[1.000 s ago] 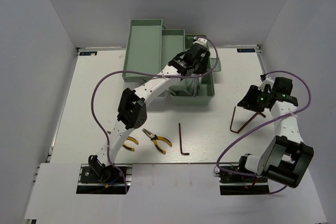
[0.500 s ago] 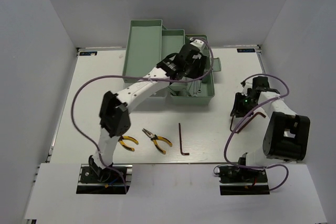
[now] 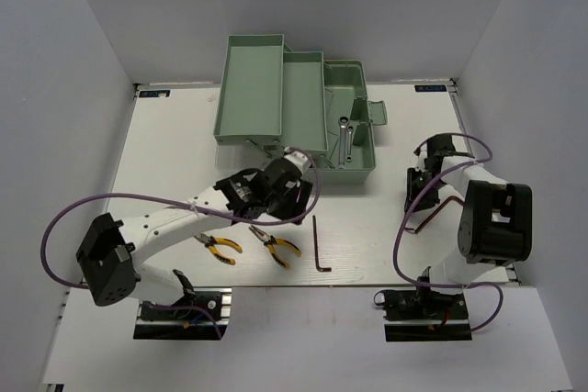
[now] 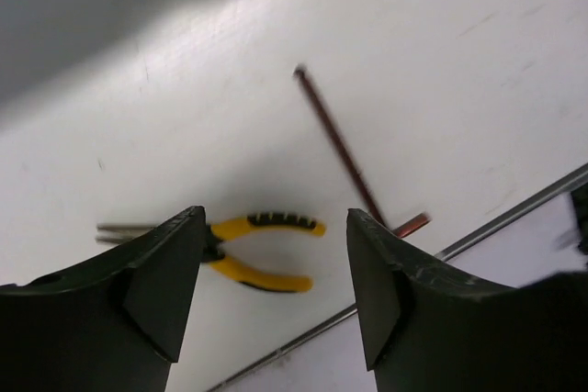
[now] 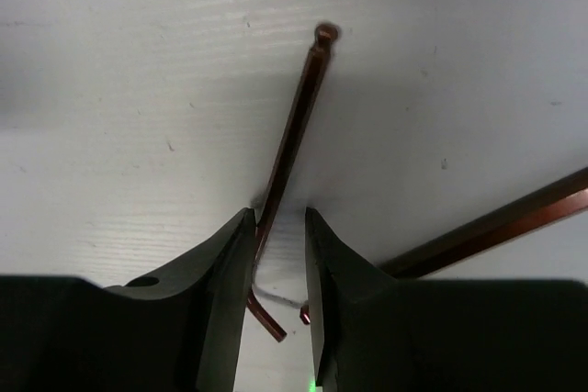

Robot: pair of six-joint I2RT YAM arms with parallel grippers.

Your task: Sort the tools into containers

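Note:
My left gripper [image 3: 287,197] is open and empty above the table in front of the mint-green toolbox [image 3: 276,89]. In the left wrist view its jaws [image 4: 273,227] frame a yellow-handled pliers [image 4: 262,250], with a dark hex key [image 4: 344,153] beyond. From above, two pliers [image 3: 219,247] [image 3: 276,247] and the dark hex key [image 3: 318,245] lie near the front. Two silver wrenches [image 3: 344,140] lie in the base bin. My right gripper [image 3: 421,192] [image 5: 278,218] is low on the table. Its jaws stand narrowly apart around a reddish-brown hex key [image 5: 296,126], which touches the left finger.
A second reddish-brown bar [image 5: 501,225] lies right of my right fingers and runs under them. From above, the two form a V [image 3: 439,213]. The toolbox trays [image 3: 303,103] are swung open to the left. White walls enclose the table [image 3: 165,162].
My left gripper left the toolbox's base bin and moved out above the table near the pliers. The wrenches now show in the bin. My right gripper moved left and down onto the reddish-brown key.

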